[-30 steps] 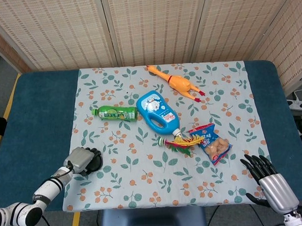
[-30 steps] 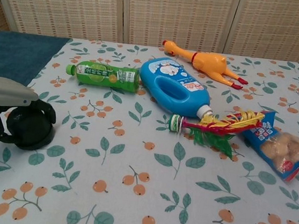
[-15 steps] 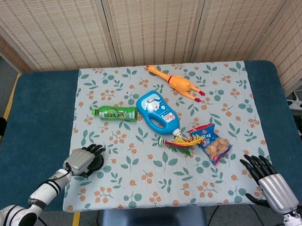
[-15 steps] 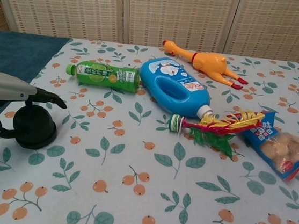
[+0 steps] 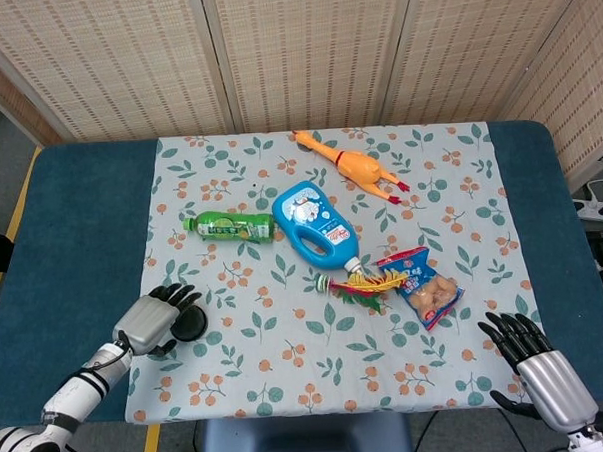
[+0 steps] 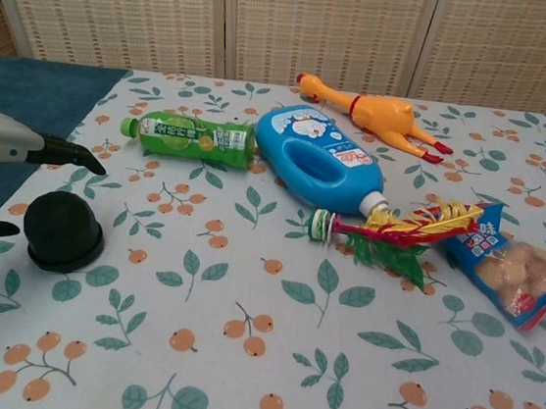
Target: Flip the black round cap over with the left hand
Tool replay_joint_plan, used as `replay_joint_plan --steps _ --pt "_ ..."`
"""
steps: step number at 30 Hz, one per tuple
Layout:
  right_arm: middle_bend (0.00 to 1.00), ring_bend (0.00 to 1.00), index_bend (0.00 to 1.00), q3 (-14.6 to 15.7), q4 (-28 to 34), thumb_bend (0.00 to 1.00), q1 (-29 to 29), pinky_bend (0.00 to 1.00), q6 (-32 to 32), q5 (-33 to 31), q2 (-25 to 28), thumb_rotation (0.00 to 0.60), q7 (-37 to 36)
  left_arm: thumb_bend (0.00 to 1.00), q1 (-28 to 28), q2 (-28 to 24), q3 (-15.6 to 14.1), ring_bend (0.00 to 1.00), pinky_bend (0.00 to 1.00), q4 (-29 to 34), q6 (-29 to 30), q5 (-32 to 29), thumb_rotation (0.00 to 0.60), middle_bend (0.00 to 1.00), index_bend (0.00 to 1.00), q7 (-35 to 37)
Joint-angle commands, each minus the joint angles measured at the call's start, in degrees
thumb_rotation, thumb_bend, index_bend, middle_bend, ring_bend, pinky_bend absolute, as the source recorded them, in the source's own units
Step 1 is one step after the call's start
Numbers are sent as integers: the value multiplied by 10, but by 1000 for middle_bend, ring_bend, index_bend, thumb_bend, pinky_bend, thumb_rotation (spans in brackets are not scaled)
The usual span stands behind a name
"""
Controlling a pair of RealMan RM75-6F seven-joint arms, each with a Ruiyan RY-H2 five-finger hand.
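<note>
The black round cap [image 6: 63,232] lies on the patterned cloth near its left edge, dome side up in the chest view; the head view shows the cap [image 5: 191,325] partly behind the fingers. My left hand [image 5: 151,321] is just left of the cap with its fingers spread apart and holding nothing; the chest view shows the left hand [image 6: 8,147] raised beside the cap, clear of it. My right hand [image 5: 540,376] hovers at the front right corner, fingers apart and empty.
A green bottle [image 5: 229,227], a blue detergent bottle [image 5: 316,223], an orange rubber chicken [image 5: 351,167], a snack bag [image 5: 425,287] and a red-green-yellow tassel [image 5: 360,284] lie on the floral cloth [image 5: 288,377]. The blue table [image 5: 72,236] extends on both sides.
My left hand let go of the cap, spread its fingers and rose. The cap now sits free on the cloth. The right hand stayed put.
</note>
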State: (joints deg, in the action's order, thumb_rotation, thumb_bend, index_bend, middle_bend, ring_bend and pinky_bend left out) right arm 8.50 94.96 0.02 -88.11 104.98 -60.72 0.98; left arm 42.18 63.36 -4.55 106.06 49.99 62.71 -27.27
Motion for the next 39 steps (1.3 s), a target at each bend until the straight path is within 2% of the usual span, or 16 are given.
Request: replay_joint_plan --steps 1,4,12,26,33,39 --pt "0 0 0 2 -3 88 0 0 -1 3 1 600 -4 350 -19 12 -8 0 112 5 36 -12 600 0 0 -20" --pt "0 0 0 4 -3 89 1 0 2 6 1 600 -5 347 -30 22 -10 0 109 -15 37 -8 600 0 0 -7" --pt "0 0 0 5 -4 89 -1 0 -4 11 2 600 -4 340 -34 49 -9 0 107 -48 40 -25 600 0 0 -33" --pt "0 0 0 1 -1 89 0 0 2 1 -1 600 2 341 -27 52 11 0 130 -70 -3 3 600 0 1 32" --pt "0 0 0 3 0 89 -1 0 5 2 0 600 5 338 -32 61 18 0 152 -79 11 32 600 0 182 46" --pt "0 0 0 2 1 89 -2 0 2 1 1 600 3 338 -32 64 17 0 153 -84 5 30 600 0 266 42"
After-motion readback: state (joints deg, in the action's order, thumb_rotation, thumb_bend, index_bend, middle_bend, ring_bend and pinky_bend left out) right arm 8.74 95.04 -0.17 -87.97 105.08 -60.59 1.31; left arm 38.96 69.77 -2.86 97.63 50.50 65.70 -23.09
